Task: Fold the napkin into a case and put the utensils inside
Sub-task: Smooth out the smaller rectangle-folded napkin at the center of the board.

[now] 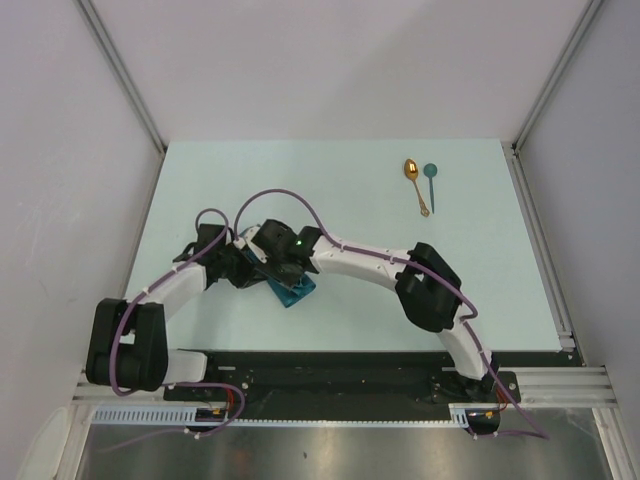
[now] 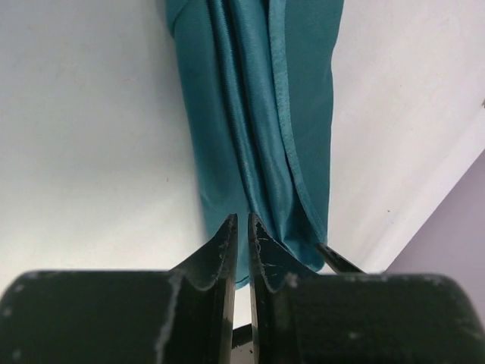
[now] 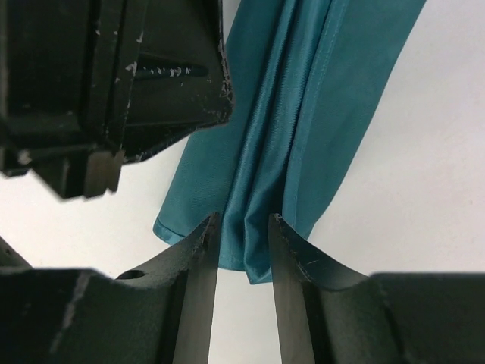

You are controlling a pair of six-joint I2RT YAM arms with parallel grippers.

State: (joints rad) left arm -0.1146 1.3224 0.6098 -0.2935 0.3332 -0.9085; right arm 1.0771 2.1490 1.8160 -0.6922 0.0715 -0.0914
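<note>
Pale counter (image 1: 300, 180), both arms huddled over the bunched-up teal napkin (image 1: 297, 291) mid-counter.
Left pincer (image 2: 242, 226) is nearly shut, just above its pleats; right pincer (image 3: 242, 224) is narrow, just over its end. Gold spoon (image 1: 417, 188) and teal spoon (image 1: 431, 190) sit far right.

Soft, even white light falls from above, and the table (image 1: 330, 180) shows barely any shadow. In my wrist views the napkin (image 2: 258, 114) is sharp with a gentle sheen, while my dark fingers (image 2: 208, 262), so close up, go slightly soft toward their bases.
</note>
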